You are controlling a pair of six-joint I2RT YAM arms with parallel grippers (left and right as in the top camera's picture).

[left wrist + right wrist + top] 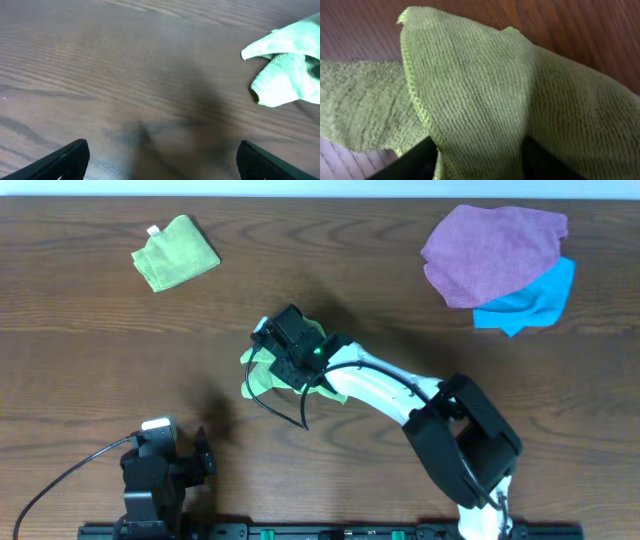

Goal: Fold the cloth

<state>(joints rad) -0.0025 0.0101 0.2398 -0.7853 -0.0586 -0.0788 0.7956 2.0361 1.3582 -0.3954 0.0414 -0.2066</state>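
My right fingers (415,160) are closing on the cloth (262,372). From my right wrist I see a dark finger on either side at the bottom of the view. A thick fold of lime-green microfibre lies between them and rises up, filling nearly everything ahead. A stitched hem runs down the left side of that fold, and a second layer spreads out to the left over the desk (100,360).

From overhead, the cloth sits bunched near the middle of the desk, a little left of centre. My own right wrist covers its middle, so only a lobe at the left and a strip at the lower right show. A black cable (285,408) loops out beside it on the near side.

My left fingers (70,157) are spread wide with nothing between them, low over bare wood at the near left edge. In that wrist's view the cloth lies ahead to the right, well apart, with a pointed flap resting on the desk.

A small folded green cloth (175,252) lies at the far left with a white tag (153,230) at its corner. At the far right a purple cloth (495,250) lies partly over a blue cloth (540,298). All three are well apart from the cloth I am closing on.
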